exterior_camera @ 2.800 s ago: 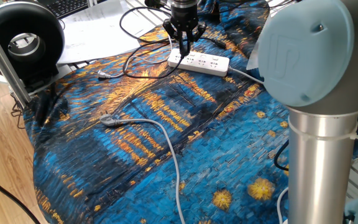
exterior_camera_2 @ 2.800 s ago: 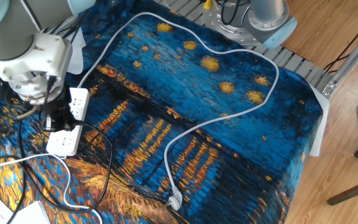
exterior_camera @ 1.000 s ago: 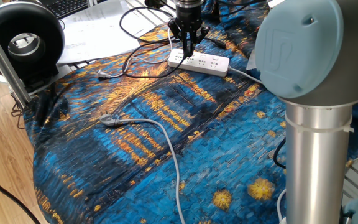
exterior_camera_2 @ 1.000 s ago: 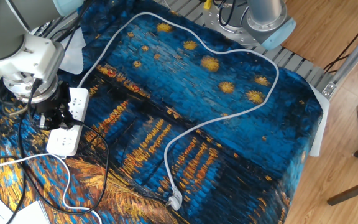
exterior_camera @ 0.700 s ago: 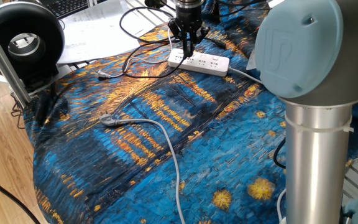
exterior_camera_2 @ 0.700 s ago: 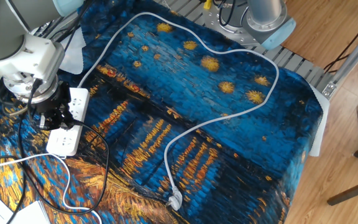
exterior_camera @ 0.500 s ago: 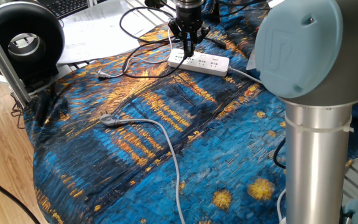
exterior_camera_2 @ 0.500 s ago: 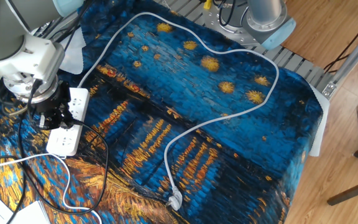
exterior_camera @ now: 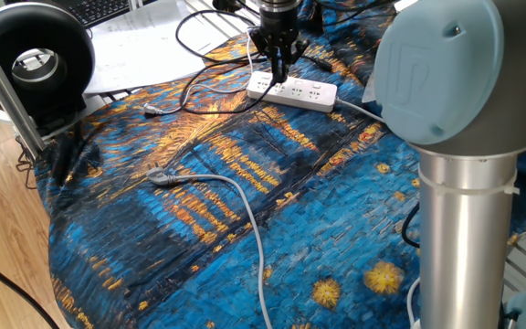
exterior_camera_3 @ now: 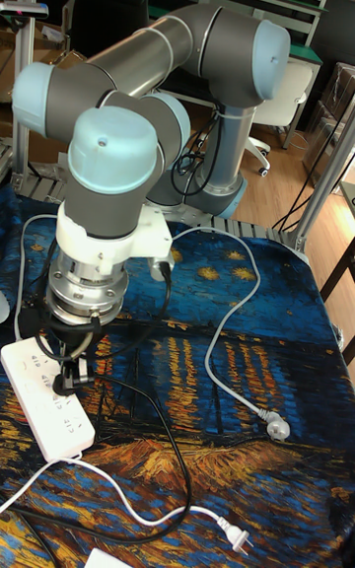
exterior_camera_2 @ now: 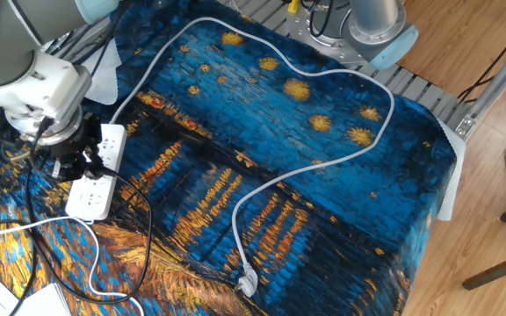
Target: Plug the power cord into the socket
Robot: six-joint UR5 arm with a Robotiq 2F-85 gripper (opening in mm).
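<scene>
My pincer (exterior_camera_3: 71,371) hangs straight down over the socket (exterior_camera_3: 44,400), fingers drawn close together w/ a small black plug pinched between them, right at the strip's top face. In the tall fixed view the plug end of the power cord (exterior_camera_3: 168,450) sits at my fingertips, and the thin black cable runs off toward 4 o'clock, then loops back round toward 8 across the blue-and-gold cloth (exterior_camera_3: 197,361). Can't tell if the prongs are in the holes or just touching; my own fingers hide that.

Socket in one fixed view (exterior_camera: 293,90): long white strip, pincer (exterior_camera: 277,71) over its left end, approx 10 o'clock from the strip's middle. In the other fixed view the pincer (exterior_camera_2: 67,162) sits mid-strip (exterior_camera_2: 90,197).

Grey-white cable (exterior_camera_2: 306,171) w/ silvery tip lies well apart, toward 4 o'clock from me in that view. A white plug (exterior_camera_3: 233,534) lies near the bottom edge of the tall view.
</scene>
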